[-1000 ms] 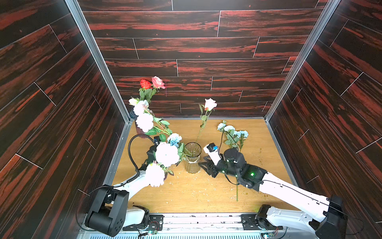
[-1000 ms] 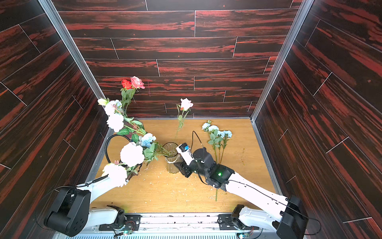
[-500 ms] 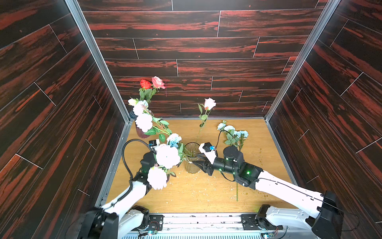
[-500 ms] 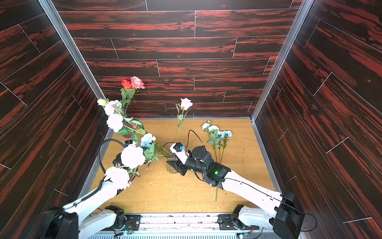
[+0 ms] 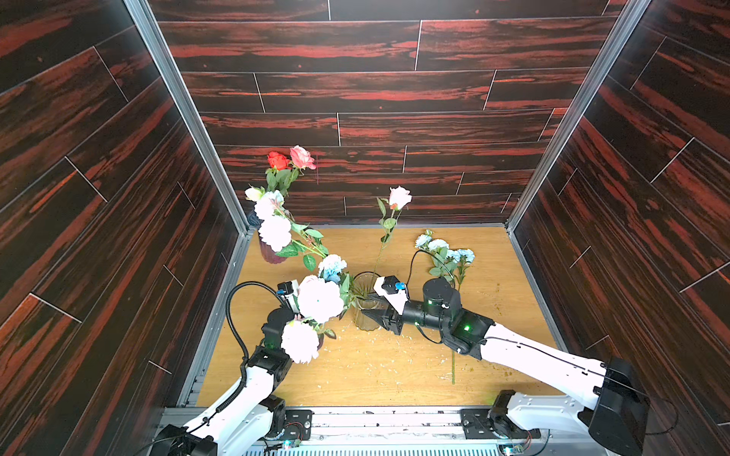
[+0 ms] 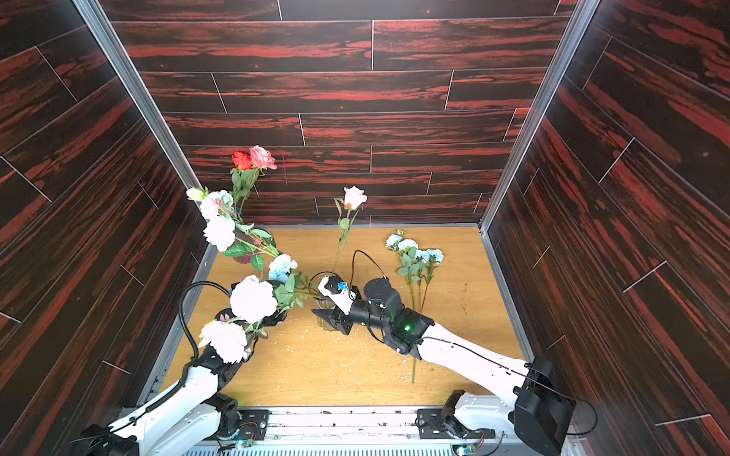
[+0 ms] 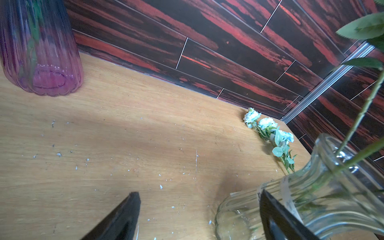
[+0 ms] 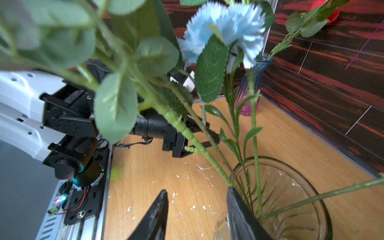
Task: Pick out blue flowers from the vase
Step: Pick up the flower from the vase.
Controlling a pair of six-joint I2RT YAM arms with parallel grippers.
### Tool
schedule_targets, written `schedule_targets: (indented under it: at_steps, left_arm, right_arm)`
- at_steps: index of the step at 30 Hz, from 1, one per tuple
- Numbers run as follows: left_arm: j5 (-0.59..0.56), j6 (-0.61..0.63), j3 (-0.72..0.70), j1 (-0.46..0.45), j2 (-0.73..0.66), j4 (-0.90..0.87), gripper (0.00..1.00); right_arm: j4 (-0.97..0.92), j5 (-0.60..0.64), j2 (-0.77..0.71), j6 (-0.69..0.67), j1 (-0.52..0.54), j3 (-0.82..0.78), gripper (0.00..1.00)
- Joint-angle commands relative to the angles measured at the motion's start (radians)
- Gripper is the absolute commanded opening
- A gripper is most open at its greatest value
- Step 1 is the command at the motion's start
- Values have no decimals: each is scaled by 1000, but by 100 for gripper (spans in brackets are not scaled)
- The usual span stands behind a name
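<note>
A clear glass vase stands mid-table, holding a blue flower, big white blooms and a cream-pink rose. More blue flowers lie flat on the table to its right. My right gripper is open. One of its fingers is against the vase's outer wall, with only bare table between the jaws. My left gripper is wide open beside the vase and well above the table. In both top views the white blooms mostly hide it.
A purple vase with red and pink roses stands in the back left corner. Dark wood-pattern walls close in three sides. White crumbs are scattered on the wooden table in front of the clear vase.
My left jaws have opened wider and the left arm has drawn back a little. My right gripper has moved left, up against the clear vase.
</note>
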Motion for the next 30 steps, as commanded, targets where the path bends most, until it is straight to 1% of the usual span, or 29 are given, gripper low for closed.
schedule_targets:
  at_steps: [1, 10, 16, 22, 25, 28, 30]
  left_arm:
    - [-6, 4, 12, -5, 12, 23, 91]
    - [0, 6, 23, -5, 31, 20, 91]
    - [3, 6, 29, -4, 41, 20, 91]
    - [5, 6, 31, -5, 42, 19, 90]
    - [6, 8, 31, -4, 42, 19, 91]
    - [6, 8, 31, -5, 44, 19, 91]
    - [7, 7, 31, -5, 44, 19, 91]
  right_arm:
    - [44, 3, 8, -6, 4, -2, 50]
    - [41, 10, 79, -30, 5, 51, 50]
    - [42, 33, 108, -46, 5, 73, 45]
    - [40, 50, 140, -58, 4, 102, 45]
    - [41, 53, 152, -60, 4, 114, 39]
    - [48, 57, 158, -58, 3, 117, 30]
    - [48, 56, 162, -58, 3, 121, 27]
